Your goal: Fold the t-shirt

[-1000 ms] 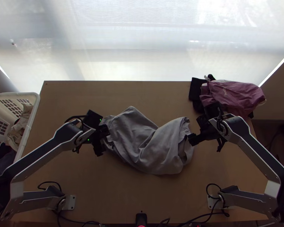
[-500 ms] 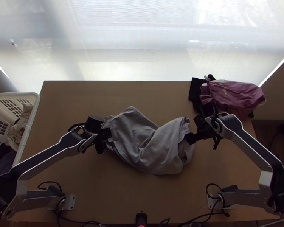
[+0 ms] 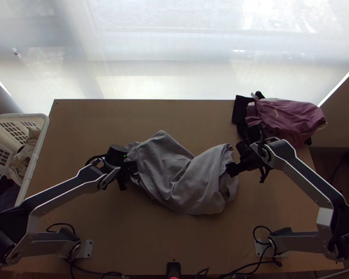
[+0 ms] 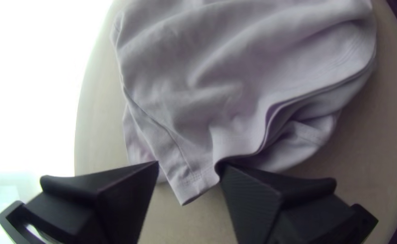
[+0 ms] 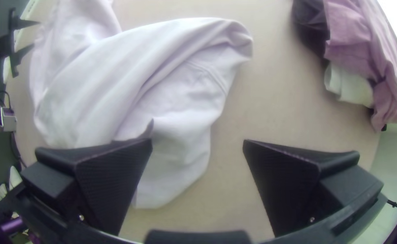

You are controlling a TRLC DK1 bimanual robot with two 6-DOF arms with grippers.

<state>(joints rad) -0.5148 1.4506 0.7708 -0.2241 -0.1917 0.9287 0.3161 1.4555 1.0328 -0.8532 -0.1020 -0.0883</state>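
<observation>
The grey t-shirt (image 3: 181, 179) has no neat fold, flattening and folding seemingly all left to do, and lies bunched and creased near the middle of the desk (image 3: 95, 121), inside its edges, the left pincer (image 4: 189, 163) spread at a hemmed corner (image 4: 191, 183), the right pincer (image 5: 198, 140) spread too.

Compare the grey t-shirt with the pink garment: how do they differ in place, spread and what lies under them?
The grey t-shirt lies near the table's middle; the pink garment is at its far right corner. The t-shirt covers more area than the pink garment. The t-shirt lies on bare wood, the pink garment partly over dark cloth. Both are rumpled.
</observation>
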